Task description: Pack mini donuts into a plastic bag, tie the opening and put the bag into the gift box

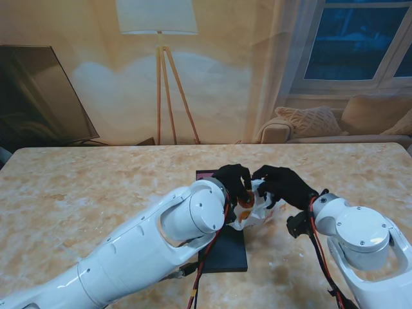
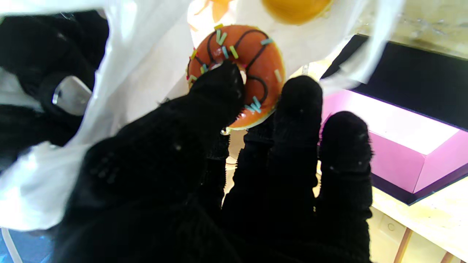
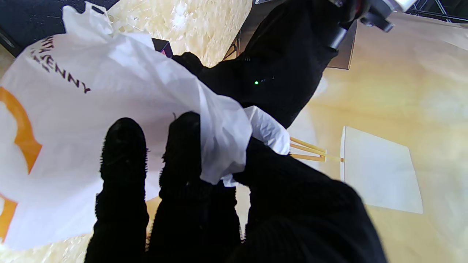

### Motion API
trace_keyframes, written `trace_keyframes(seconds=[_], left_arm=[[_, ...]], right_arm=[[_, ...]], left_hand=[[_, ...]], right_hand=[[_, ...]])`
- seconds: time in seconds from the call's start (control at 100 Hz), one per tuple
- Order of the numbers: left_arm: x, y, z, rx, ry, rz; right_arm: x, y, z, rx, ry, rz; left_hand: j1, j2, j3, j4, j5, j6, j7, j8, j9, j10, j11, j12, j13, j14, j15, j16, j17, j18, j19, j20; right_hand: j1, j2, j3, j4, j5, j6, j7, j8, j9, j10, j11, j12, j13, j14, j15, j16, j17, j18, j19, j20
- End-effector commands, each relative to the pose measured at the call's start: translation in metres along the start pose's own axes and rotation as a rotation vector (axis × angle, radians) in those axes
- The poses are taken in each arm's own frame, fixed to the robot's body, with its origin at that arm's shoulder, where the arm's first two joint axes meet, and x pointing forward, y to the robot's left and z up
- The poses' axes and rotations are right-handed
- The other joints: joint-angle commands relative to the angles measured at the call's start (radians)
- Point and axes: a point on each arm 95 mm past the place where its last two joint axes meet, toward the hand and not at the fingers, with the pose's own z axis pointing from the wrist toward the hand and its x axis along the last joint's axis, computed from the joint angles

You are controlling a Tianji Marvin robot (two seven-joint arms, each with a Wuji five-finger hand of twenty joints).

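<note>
while pinched between thumb and fingertips of the left hand [image 2: 234,175], orange mini donut [image 2: 239,71] with dark icing lines and coloured sprinkles sits right at the mouth of the white plastic bag [image 3: 91,120], raised over the table [image 1: 96,187] between both hands. bag edge bunched and clamped in the right hand [image 3: 204,197], fingers closed on the film. just beside the left hand, gift box [image 2: 395,146] with pink inside, lying open near the middle of the table.
</note>
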Motion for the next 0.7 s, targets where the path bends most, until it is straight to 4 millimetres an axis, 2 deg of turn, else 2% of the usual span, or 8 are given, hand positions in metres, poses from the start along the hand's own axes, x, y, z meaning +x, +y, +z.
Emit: trace_keyframes(seconds=[0.0, 0.08, 0.18, 0.2, 0.26, 0.41, 0.61, 0.69], left_arm=[[0.0, 0.008, -0.001, -0.023, -0.001, -0.01], [-0.001, 0.01, 0.0, -0.017, -0.01, -0.013], [-0.001, 0.01, 0.003, -0.01, -0.029, -0.024], [-0.001, 0.01, 0.003, -0.009, -0.033, -0.028], [-0.001, 0.009, 0.003, -0.007, -0.044, -0.042], [-0.001, 0.006, 0.0, -0.018, -0.072, -0.088], [-0.003, 0.002, -0.004, -0.043, -0.113, -0.15], [-0.004, 0.0, -0.004, -0.049, -0.122, -0.159]], right_arm=[[0.0, -0.007, 0.0, 0.023, -0.002, 0.022], [0.001, -0.008, 0.0, 0.026, -0.003, 0.033], [0.001, -0.008, 0.0, 0.031, -0.003, 0.037], [0.001, -0.008, 0.0, 0.031, -0.003, 0.037], [0.0, -0.009, 0.0, 0.033, -0.003, 0.036], [0.0, -0.01, 0.002, 0.031, -0.008, 0.031], [0.001, -0.013, 0.006, 0.02, -0.017, 0.023], [0.002, -0.014, 0.008, 0.02, -0.018, 0.029]], left_hand=[[0.001, -0.028, 0.061, -0.01, 0.028, -0.012, 0.047, -0.018, 0.051, 0.022, 0.027, -0.015, 0.043, -0.048, 0.024, -0.023, 0.027, -0.032, 0.03, -0.028], [-0.006, -0.032, 0.071, -0.017, 0.048, 0.002, 0.005, -0.081, 0.05, 0.032, 0.01, -0.056, 0.055, -0.058, -0.003, -0.037, 0.048, -0.055, 0.021, -0.048], [-0.015, -0.032, 0.076, -0.019, 0.063, 0.031, -0.064, -0.148, 0.009, 0.053, 0.025, -0.125, 0.051, -0.048, -0.046, -0.033, 0.052, -0.069, 0.011, -0.073], [-0.022, -0.035, 0.083, -0.022, 0.068, 0.039, -0.087, -0.158, -0.006, 0.059, 0.039, -0.147, 0.053, -0.067, -0.055, -0.033, 0.054, -0.074, 0.007, -0.079], [-0.037, -0.039, 0.089, -0.025, 0.077, 0.064, -0.141, -0.186, -0.04, 0.074, 0.055, -0.179, 0.06, -0.08, -0.06, -0.031, 0.073, -0.095, 0.015, -0.082], [-0.054, -0.037, 0.116, -0.026, 0.075, 0.081, -0.22, -0.183, -0.111, 0.087, 0.07, -0.241, 0.057, -0.089, -0.076, -0.029, 0.101, -0.115, 0.018, -0.084], [-0.053, -0.032, 0.139, -0.023, 0.071, 0.09, -0.274, -0.164, -0.151, 0.095, 0.075, -0.283, 0.052, -0.059, -0.133, -0.056, 0.141, -0.123, 0.002, -0.098], [-0.052, -0.04, 0.143, -0.023, 0.075, 0.09, -0.274, -0.157, -0.15, 0.095, 0.081, -0.288, 0.065, -0.054, -0.135, -0.07, 0.188, -0.153, 0.023, -0.099]], right_hand=[[0.014, 0.029, 0.007, -0.001, 0.008, 0.005, 0.041, -0.001, 0.019, -0.04, 0.005, -0.012, 0.028, -0.039, -0.003, -0.023, 0.015, -0.007, 0.006, -0.014], [0.014, 0.029, 0.006, -0.001, 0.008, 0.004, 0.042, -0.003, 0.02, -0.041, 0.005, -0.013, 0.03, -0.04, -0.005, -0.024, 0.017, -0.007, 0.005, -0.016], [0.013, 0.028, 0.007, -0.001, 0.009, 0.004, 0.042, -0.004, 0.021, -0.04, 0.005, -0.014, 0.031, -0.041, -0.006, -0.024, 0.018, -0.006, 0.005, -0.017], [0.013, 0.028, 0.007, -0.001, 0.009, 0.004, 0.042, -0.004, 0.021, -0.04, 0.005, -0.015, 0.031, -0.041, -0.006, -0.024, 0.017, -0.007, 0.005, -0.017], [0.012, 0.028, 0.006, -0.002, 0.008, 0.004, 0.042, -0.004, 0.022, -0.041, 0.005, -0.015, 0.032, -0.04, -0.006, -0.025, 0.017, -0.008, 0.005, -0.017], [0.013, 0.029, 0.008, -0.001, 0.008, 0.005, 0.043, -0.005, 0.02, -0.042, 0.006, -0.015, 0.032, -0.039, -0.008, -0.025, 0.017, -0.007, 0.005, -0.018], [0.013, 0.03, 0.007, -0.001, 0.005, 0.007, 0.044, -0.006, 0.017, -0.041, 0.008, -0.015, 0.029, -0.04, -0.007, -0.025, 0.015, -0.007, 0.005, -0.019], [0.014, 0.032, 0.006, -0.001, 0.004, 0.007, 0.045, -0.005, 0.016, -0.042, 0.009, -0.015, 0.029, -0.041, -0.007, -0.025, 0.016, -0.007, 0.005, -0.02]])
